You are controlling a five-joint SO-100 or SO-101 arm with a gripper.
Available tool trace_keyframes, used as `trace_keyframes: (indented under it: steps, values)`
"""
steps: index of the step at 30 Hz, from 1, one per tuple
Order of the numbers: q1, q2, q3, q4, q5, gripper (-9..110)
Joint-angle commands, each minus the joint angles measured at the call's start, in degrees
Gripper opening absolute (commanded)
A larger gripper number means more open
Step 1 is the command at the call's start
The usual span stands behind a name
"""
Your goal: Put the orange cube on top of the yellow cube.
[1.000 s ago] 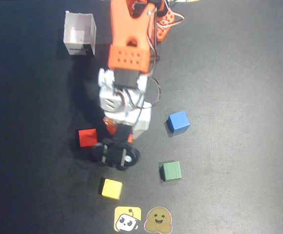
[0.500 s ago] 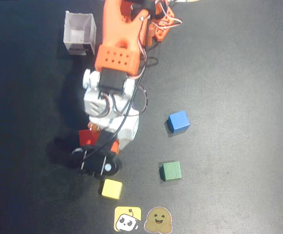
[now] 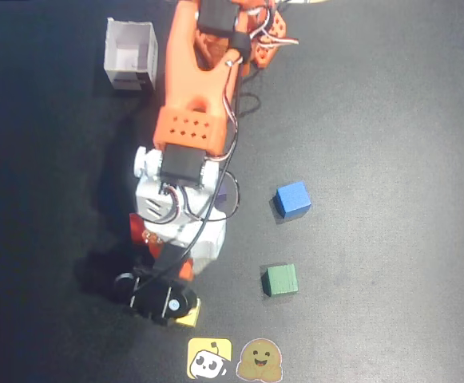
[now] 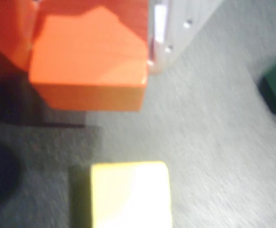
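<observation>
An orange-and-white arm [image 3: 188, 136] reaches down the dark mat [image 3: 391, 120], its gripper [image 4: 88, 61] closed on the orange cube [image 4: 88, 71], which the wrist view shows pinched between an orange finger [image 4: 7, 33] on one side and a white one [image 4: 176, 28] on the other and carried clear of the mat, a shadow lying under it. The yellow cube [image 4: 128, 194] sits on the mat just ahead of the load in that view, not yet directly below it; from overhead only a corner of the yellow cube [image 3: 190, 317] peeks out from under the black wrist housing [image 3: 161, 297], and the orange cube cannot be made out there. The lift looks meant to clear the yellow cube's top face before the stack is made, so the carry appears nearly done and the placing still to come. A red cube [image 3: 138, 229] shows beside the arm's white body, while the blue cube [image 3: 293, 199] and green cube [image 3: 280, 280] stand well apart to the right of the overhead view. A small open white box [image 3: 130, 54] waits near the arm's base. Two flat stickers lie at the mat's lower edge, a yellow sticker [image 3: 209, 359] with a cartoon face and a brown smiling-face sticker [image 3: 261, 361]; no writing can be read anywhere.
</observation>
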Motion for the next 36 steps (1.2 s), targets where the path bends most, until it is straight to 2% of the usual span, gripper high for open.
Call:
trace_keyframes:
  steps: [1, 36]
  values:
    - [-0.26, 0.00, -4.92, 0.18, 1.49, 6]
    - [-1.32, -15.82, -20.92, -1.67, 4.66, 6]
